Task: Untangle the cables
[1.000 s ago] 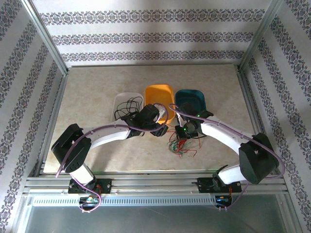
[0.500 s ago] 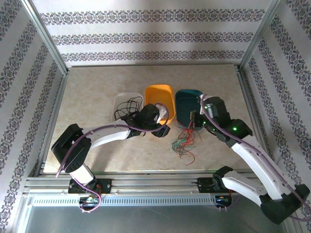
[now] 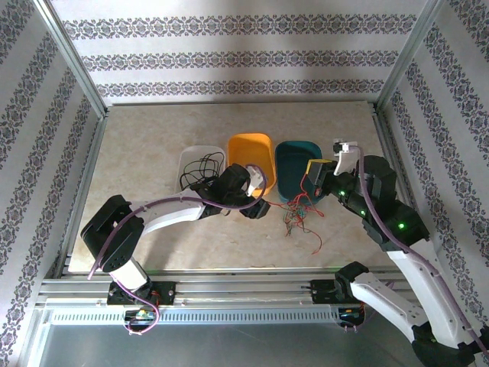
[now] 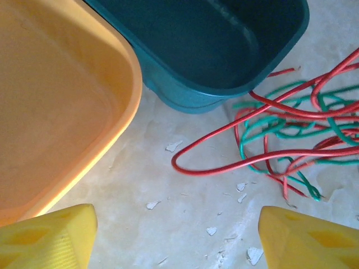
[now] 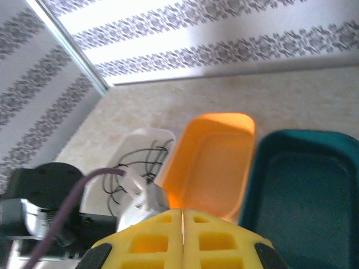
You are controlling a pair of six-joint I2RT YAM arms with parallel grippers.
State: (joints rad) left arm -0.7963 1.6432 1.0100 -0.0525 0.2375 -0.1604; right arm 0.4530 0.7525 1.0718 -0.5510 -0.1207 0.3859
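The red and green cables (image 3: 302, 217) lie in a loose tangle on the table in front of the teal tub (image 3: 293, 153). Strands rise from the tangle to my right gripper (image 3: 312, 184), which hangs above it with its jaws pressed together on them. In the right wrist view the right gripper (image 5: 183, 216) shows its yellow pads flush, and the pinched strand is hidden. My left gripper (image 3: 258, 206) sits low at the tangle's left and is open. In the left wrist view the left gripper (image 4: 176, 238) holds nothing, with the cables (image 4: 291, 134) just ahead. Black cables (image 3: 200, 167) lie in the white tub (image 3: 188, 155).
The white tub, an orange tub (image 3: 250, 145) and the teal tub stand side by side mid-table. The orange tub (image 4: 56, 101) and teal tub (image 4: 224, 45) sit close ahead of my left fingers. Metal frame rails edge the table, with patterned walls behind.
My right arm has swung up and to the right, from low over the tangle to beside the teal tub. The red and green bundle has been drawn rightward and stretched. The left arm has stayed put.
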